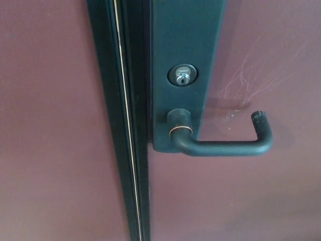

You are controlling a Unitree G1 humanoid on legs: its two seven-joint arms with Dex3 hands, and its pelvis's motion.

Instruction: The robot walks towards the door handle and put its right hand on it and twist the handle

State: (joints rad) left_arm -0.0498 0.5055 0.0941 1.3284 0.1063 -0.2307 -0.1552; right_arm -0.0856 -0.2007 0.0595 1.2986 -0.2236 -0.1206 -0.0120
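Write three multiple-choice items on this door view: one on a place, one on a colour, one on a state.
1. Where is the keyhole relative to the door handle?
A. above its pivot
B. below it
C. at its free end

2. What colour is the door panel?
A. white
B. maroon
C. yellow

3. How does the lever lie?
A. hanging straight down
B. roughly level
C. held by a hand

Answers: 1 A, the silver cylinder sits above the pivot; 2 B, the surface is reddish-brown; 3 B, it runs sideways, with no robot hand in view.
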